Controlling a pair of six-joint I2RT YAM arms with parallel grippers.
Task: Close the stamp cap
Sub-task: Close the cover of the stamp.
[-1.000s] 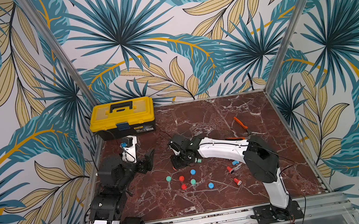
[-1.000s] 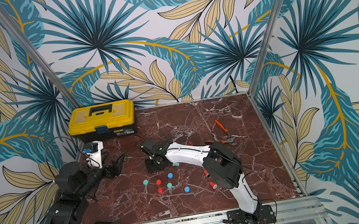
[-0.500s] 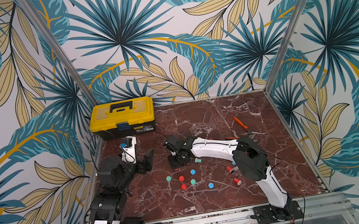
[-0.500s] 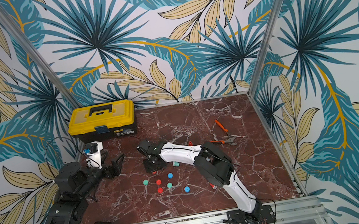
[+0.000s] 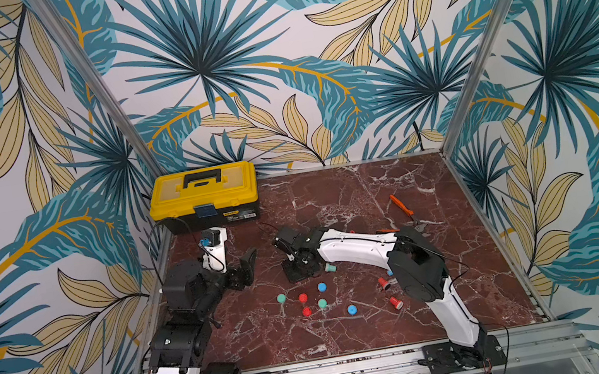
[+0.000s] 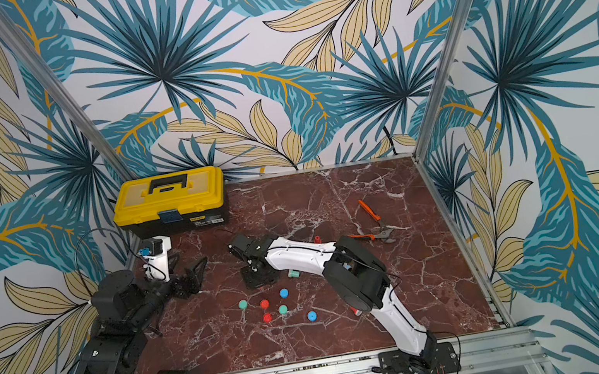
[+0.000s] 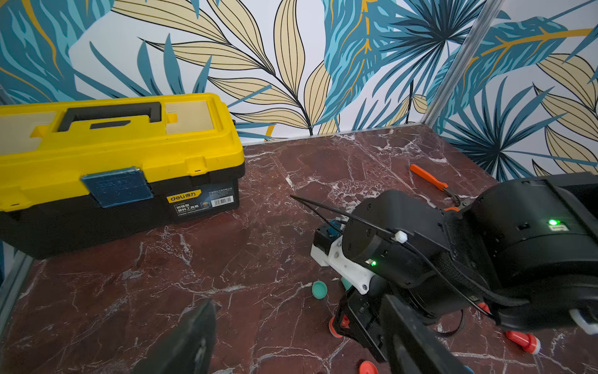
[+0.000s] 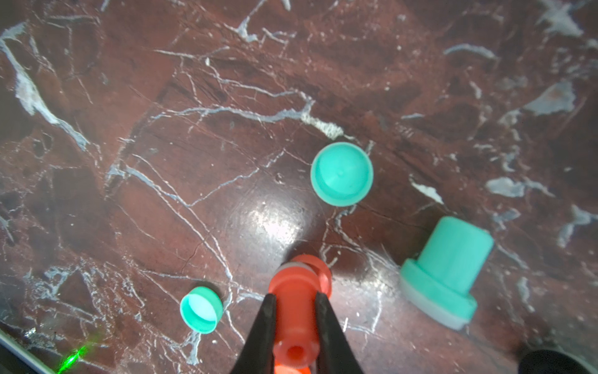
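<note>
One red stamp [image 8: 299, 280] clamped in right tool [image 8: 294, 299] above marble table [image 8: 194, 129]; left tool [image 7: 297, 302] jaws apart.

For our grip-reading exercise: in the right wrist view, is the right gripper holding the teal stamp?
No, the right gripper is shut on a red stamp; the teal stamp lies apart.

Red marble tabletop [image 5: 352, 196], yellow toolbox [image 5: 205, 194], orange pliers [image 5: 403, 212], scattered coloured caps [image 5: 321, 286], red stamps [image 5: 395, 303]
</note>
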